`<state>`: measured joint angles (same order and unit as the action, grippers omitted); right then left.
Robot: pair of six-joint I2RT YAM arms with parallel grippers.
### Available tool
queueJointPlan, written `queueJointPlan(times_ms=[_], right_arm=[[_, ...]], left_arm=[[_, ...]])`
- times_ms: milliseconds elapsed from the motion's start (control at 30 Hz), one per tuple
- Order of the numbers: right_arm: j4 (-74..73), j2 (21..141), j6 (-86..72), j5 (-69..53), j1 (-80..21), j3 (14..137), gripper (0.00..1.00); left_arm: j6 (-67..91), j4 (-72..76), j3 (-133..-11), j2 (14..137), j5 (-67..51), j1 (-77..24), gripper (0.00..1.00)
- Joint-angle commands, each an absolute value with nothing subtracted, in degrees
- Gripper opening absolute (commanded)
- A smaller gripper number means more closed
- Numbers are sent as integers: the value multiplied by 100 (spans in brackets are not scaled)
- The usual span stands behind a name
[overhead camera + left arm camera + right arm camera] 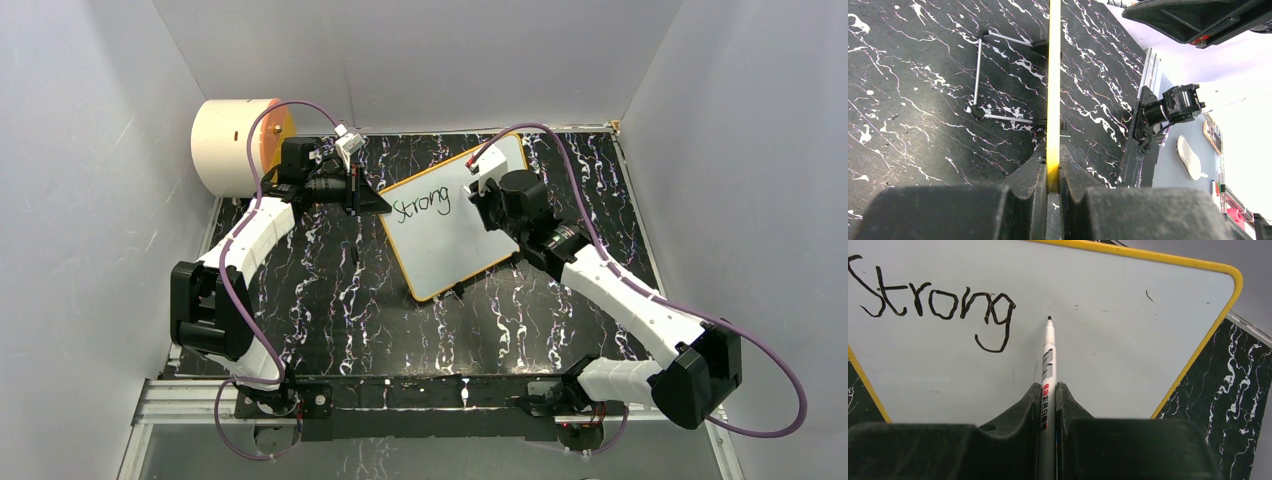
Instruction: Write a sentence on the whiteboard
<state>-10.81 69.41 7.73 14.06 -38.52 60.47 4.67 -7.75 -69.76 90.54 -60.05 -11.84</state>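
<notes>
The whiteboard (440, 235), white with a thin yellow frame, lies tilted on the black marbled table (330, 300) and carries the handwritten word "Strong" (421, 206). My left gripper (381, 203) is shut on the board's left edge; in the left wrist view the yellow frame (1053, 75) runs edge-on between the fingers (1053, 172). My right gripper (478, 192) is over the board's upper right part, shut on a white marker (1049, 360). The marker's black tip sits just right of the "g" in "Strong" (938, 302), at or just above the board surface (1118, 330).
A cream cylinder with an orange face (238, 146) lies at the back left beside the left arm. Grey walls close in the table on three sides. The board's wire stand (979, 75) shows underneath it. A metal rail (400, 390) runs along the near edge.
</notes>
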Motion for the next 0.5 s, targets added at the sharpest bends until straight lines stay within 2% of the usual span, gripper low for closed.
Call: queueJointPlan(times_ms=[0, 467], right_arm=[[-646, 6989, 801, 1292, -3832, 6376, 0], [-657, 7125, 861, 1395, -3832, 6398, 0]], left_arm=[[343, -923, -6882, 8947, -6082, -1204, 0], [343, -923, -6890, 8956, -6104, -1204, 0]])
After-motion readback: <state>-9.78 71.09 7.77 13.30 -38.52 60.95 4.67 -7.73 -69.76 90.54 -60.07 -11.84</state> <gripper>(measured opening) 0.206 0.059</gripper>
